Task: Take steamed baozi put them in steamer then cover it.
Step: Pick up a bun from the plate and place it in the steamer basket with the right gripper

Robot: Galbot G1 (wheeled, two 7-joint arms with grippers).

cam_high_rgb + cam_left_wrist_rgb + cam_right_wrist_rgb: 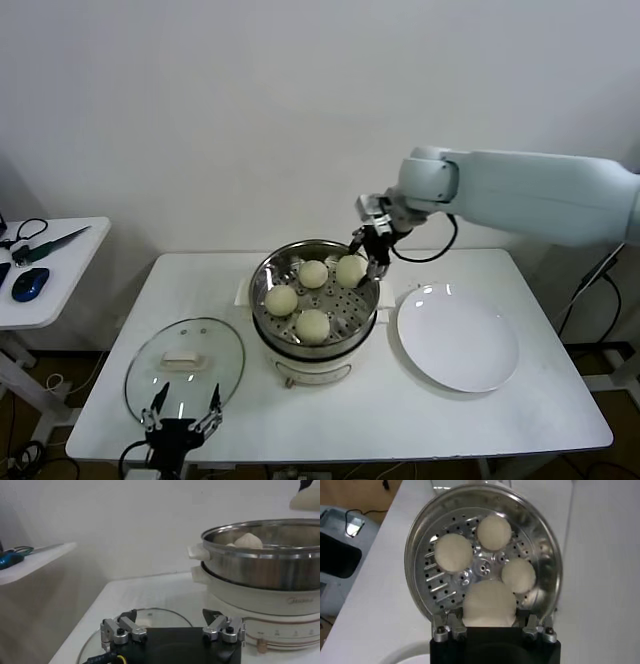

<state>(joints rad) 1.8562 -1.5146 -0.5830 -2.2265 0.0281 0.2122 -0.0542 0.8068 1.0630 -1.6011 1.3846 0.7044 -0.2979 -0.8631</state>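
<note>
Right gripper [372, 262] is positioned over the far right rim of the steamer [268, 275], fingers clamped on the fourth baozi [350, 270]. From the head view that bun appears to sit at or just above rim height; whether it touches the perforated floor cannot be told. In the right wrist view the held bun [490, 605] fills the space between the fingers [451, 628].

Three more baozi lie on the steamer floor: one at the back [313, 273], one on the left [281, 299], one at the front [313, 324]. They are spaced apart, not touching, with bare perforated metal left between them in the middle.

The steamer stands near the middle of the white table [450, 420]. The cover [185, 366] lies flat on the table to the steamer's left, handle up, its edge close to the pot base but apart from it. Left gripper [181, 418] hovers above the table's front edge, just at the cover's near rim, fingers spread and holding nothing.

An empty white plate [458, 337] lies to the steamer's right, near the base. A side table [60, 265] with small tools stands off to the left.
</note>
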